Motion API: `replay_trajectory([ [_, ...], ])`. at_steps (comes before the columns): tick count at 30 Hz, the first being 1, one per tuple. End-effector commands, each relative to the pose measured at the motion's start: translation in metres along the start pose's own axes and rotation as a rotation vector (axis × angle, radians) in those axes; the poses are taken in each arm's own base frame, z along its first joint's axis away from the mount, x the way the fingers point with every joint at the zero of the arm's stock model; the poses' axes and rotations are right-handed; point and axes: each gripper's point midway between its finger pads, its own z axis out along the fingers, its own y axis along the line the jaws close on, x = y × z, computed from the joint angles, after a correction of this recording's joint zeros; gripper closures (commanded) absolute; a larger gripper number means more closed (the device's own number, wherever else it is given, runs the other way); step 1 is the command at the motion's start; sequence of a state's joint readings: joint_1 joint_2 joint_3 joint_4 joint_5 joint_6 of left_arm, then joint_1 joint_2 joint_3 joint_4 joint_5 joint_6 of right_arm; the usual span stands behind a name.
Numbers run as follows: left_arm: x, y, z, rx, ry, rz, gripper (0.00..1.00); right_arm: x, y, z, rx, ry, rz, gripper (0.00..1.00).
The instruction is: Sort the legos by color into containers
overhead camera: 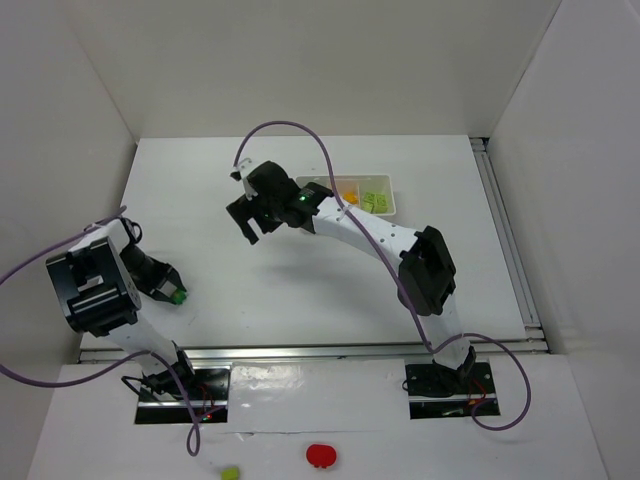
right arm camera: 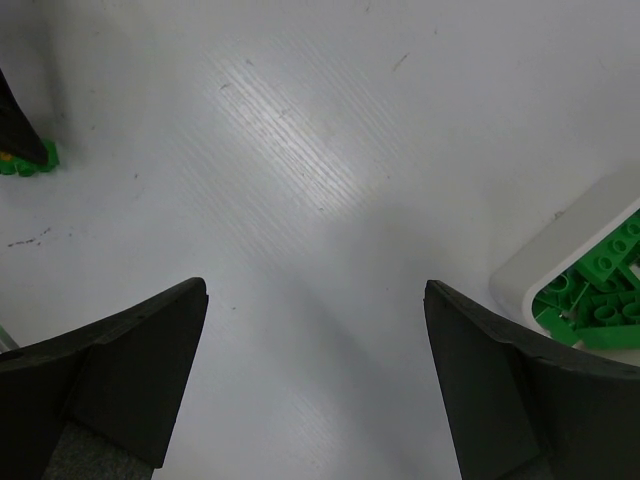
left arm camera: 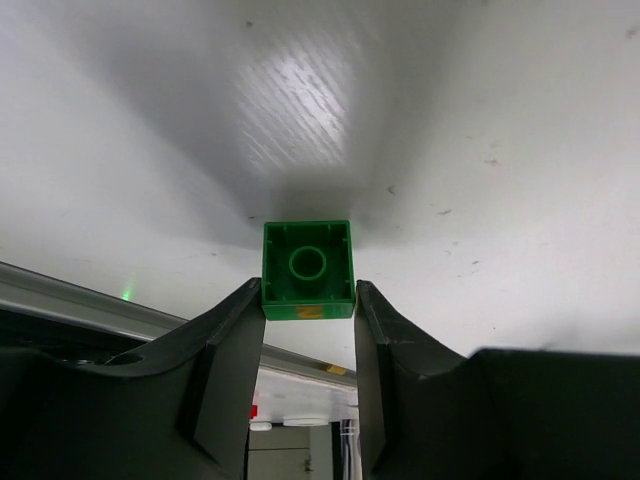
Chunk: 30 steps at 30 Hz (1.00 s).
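Note:
My left gripper (overhead camera: pixel 172 292) is shut on a dark green lego (left arm camera: pixel 308 268), pinched between its fingertips low over the table at the left. The same lego shows at the left edge of the right wrist view (right arm camera: pixel 28 160). My right gripper (overhead camera: pixel 250 222) hangs open and empty over bare table, just left of the white tray (overhead camera: pixel 392 205). The tray's middle compartment holds orange legos (overhead camera: pixel 348 196) and its right one pale yellow-green legos (overhead camera: pixel 376 199). The left compartment, hidden under my right arm from above, holds dark green legos (right arm camera: pixel 595 295).
White walls enclose the table at the back and sides. A metal rail (overhead camera: pixel 510 250) runs along the right edge. On the front ledge, off the table, lie a red round object (overhead camera: pixel 321 455) and a small yellow-green piece (overhead camera: pixel 230 472).

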<state>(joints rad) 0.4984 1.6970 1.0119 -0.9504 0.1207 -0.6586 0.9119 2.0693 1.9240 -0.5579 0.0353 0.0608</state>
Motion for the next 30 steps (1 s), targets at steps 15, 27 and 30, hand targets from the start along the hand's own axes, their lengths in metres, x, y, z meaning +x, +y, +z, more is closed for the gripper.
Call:
replay_trajectory([
  [15,0.007,-0.035,-0.014,0.023,-0.011,0.085,0.50,0.006,-0.022,-0.010,0.083,-0.042,0.011,0.04],
  [27,-0.005,-0.034,-0.005,-0.028,-0.034,0.082,0.22,0.007,-0.046,-0.019,0.116,-0.048,0.038,0.04],
  [30,-0.007,-0.035,0.003,-0.033,-0.028,0.072,0.27,0.009,-0.051,-0.017,0.123,-0.048,0.044,0.04],
])
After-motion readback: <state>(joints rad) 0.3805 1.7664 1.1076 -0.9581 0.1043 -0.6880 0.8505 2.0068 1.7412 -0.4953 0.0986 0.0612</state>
